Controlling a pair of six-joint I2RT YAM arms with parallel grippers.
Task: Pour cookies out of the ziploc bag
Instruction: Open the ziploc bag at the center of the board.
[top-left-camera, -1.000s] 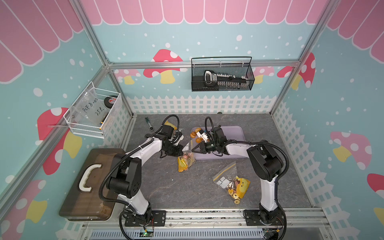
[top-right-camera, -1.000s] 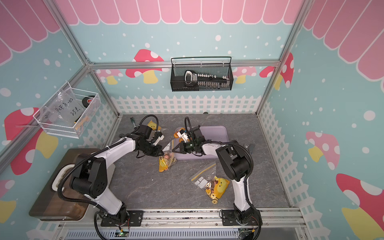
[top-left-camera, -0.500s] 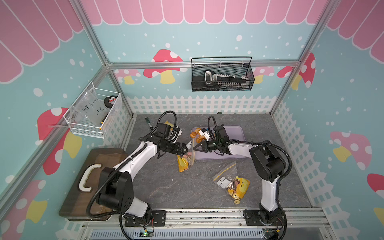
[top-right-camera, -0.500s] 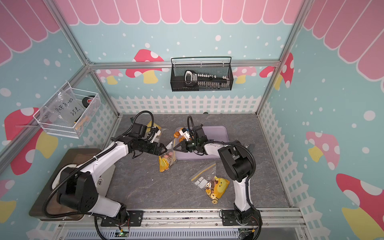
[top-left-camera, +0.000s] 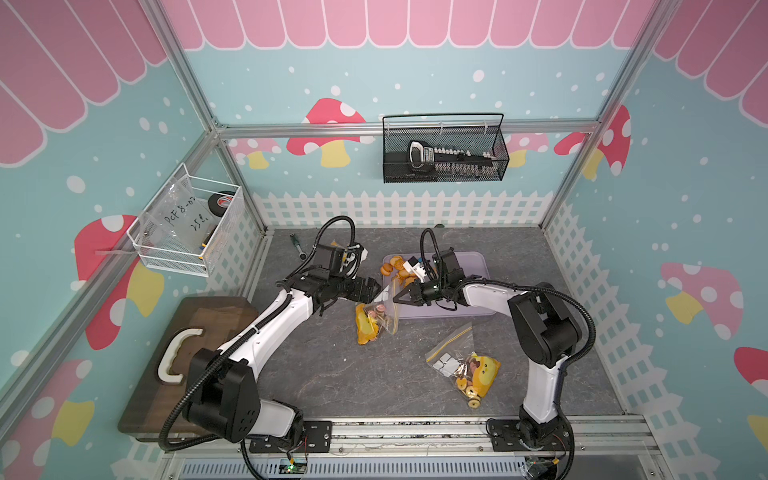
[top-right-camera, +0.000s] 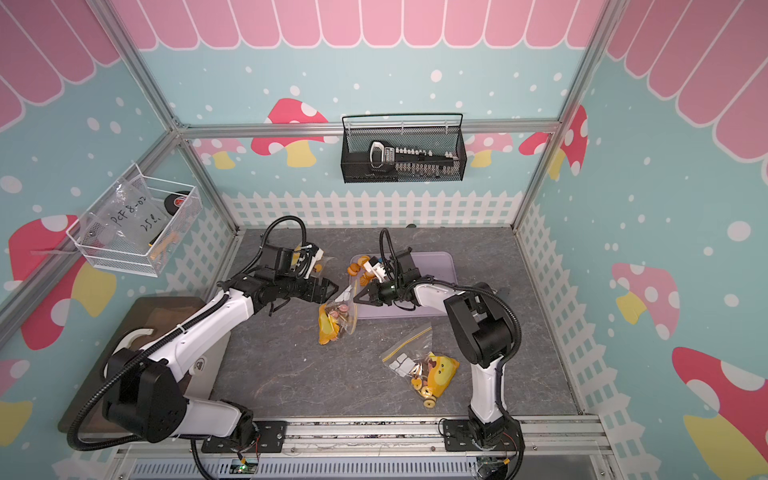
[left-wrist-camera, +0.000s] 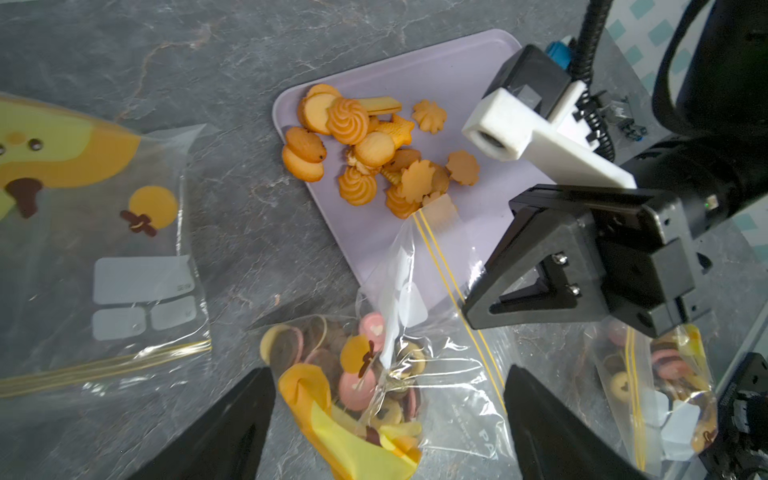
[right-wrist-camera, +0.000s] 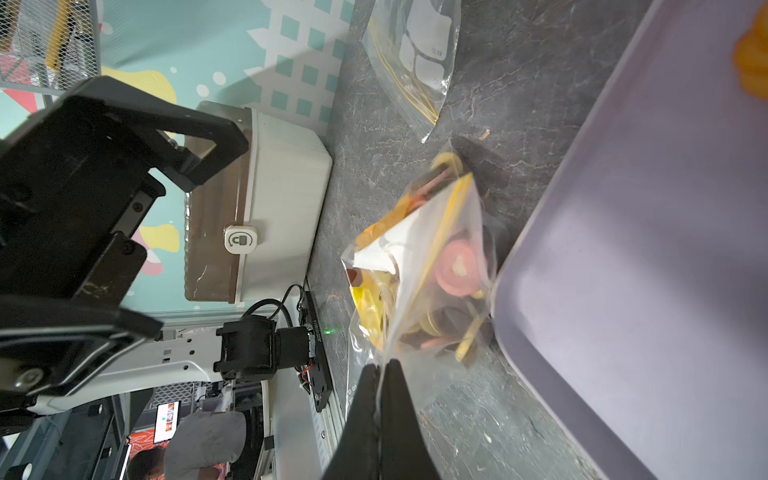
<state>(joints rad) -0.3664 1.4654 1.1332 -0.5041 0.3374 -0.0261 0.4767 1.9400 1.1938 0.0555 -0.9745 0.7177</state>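
Right gripper (right-wrist-camera: 380, 365) pinching ziploc bag (right-wrist-camera: 440, 232) — left gripper (left-wrist-camera: 388, 372) splayed, beside it

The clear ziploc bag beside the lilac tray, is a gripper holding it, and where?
The right gripper pinches the clear ziploc bag at its yellow zip strip; the open left gripper holds nothing.

Bright, even light from above in both top views; faint soft shadows on desk (top-left-camera: 332, 374). Wide-angle stretch toward the edges. Left wrist view: white glare on ziploc bag (left-wrist-camera: 436, 365) film. Right wrist view: near foreground soft.
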